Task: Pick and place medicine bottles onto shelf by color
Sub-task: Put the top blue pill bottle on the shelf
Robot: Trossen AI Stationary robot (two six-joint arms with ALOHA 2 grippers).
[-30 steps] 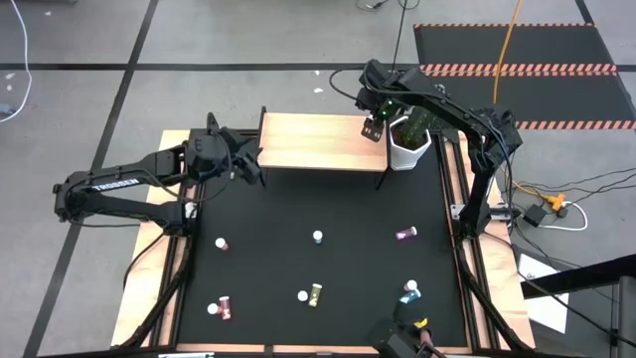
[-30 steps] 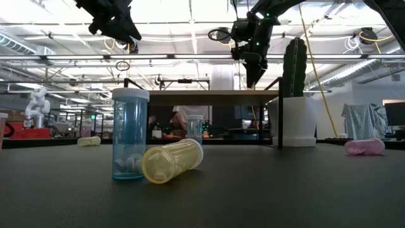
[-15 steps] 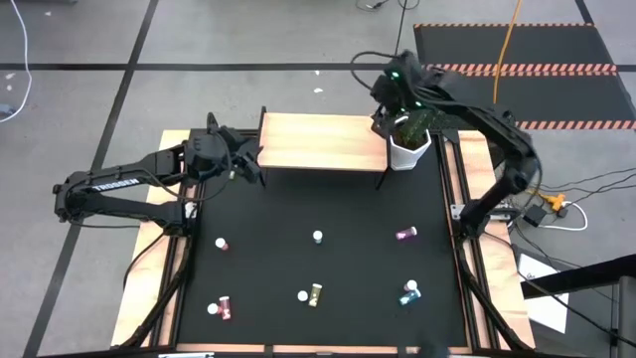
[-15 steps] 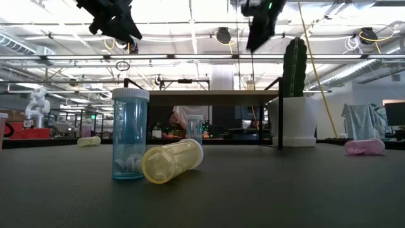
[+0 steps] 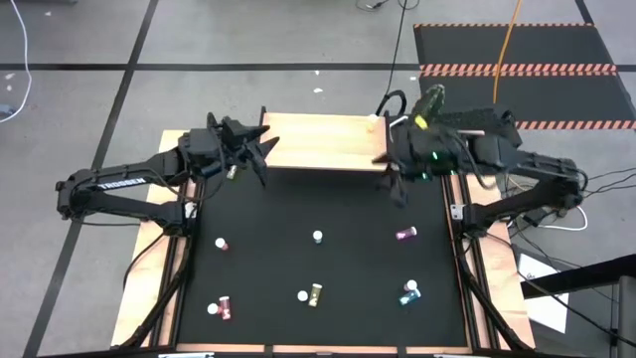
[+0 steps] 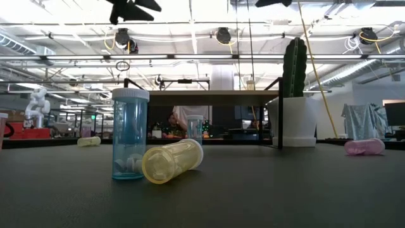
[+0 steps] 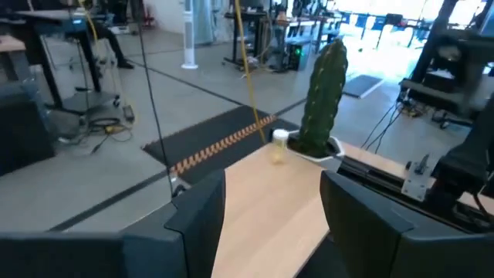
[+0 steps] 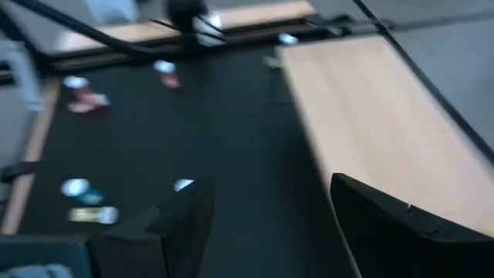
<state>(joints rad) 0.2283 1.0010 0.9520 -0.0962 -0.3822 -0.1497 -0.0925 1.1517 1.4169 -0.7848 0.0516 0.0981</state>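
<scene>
The shelf (image 5: 318,141), a light-wood board on black legs, stands at the mat's far edge. One yellowish medicine bottle (image 7: 278,147) stands upright on its far right corner beside the cactus (image 7: 320,96). Other bottles stand or lie on the black mat: a pink one (image 5: 221,242), a white-capped one (image 5: 317,237), a pink one lying (image 5: 405,234), another pink one (image 5: 221,309), a yellow one lying (image 5: 311,293) and a teal one (image 5: 409,291). My left gripper (image 5: 260,154) hangs open at the shelf's left end. Above the shelf's near right corner, my right gripper (image 5: 395,181) is open too.
The cactus in its white pot (image 6: 297,120) stands just right of the shelf, partly under my right arm in the high view. The mat's wooden frame (image 5: 177,249) runs along its left and right sides. In the low view the teal bottle (image 6: 130,134) and the yellow one (image 6: 172,160) are nearest.
My right gripper has drawn away from the shelf's far right corner, rising and swinging toward the table's near edge, and has tipped up from pointing down. The yellowish bottle stays on the shelf where the gripper was. My left gripper has tipped up toward level and risen slightly.
</scene>
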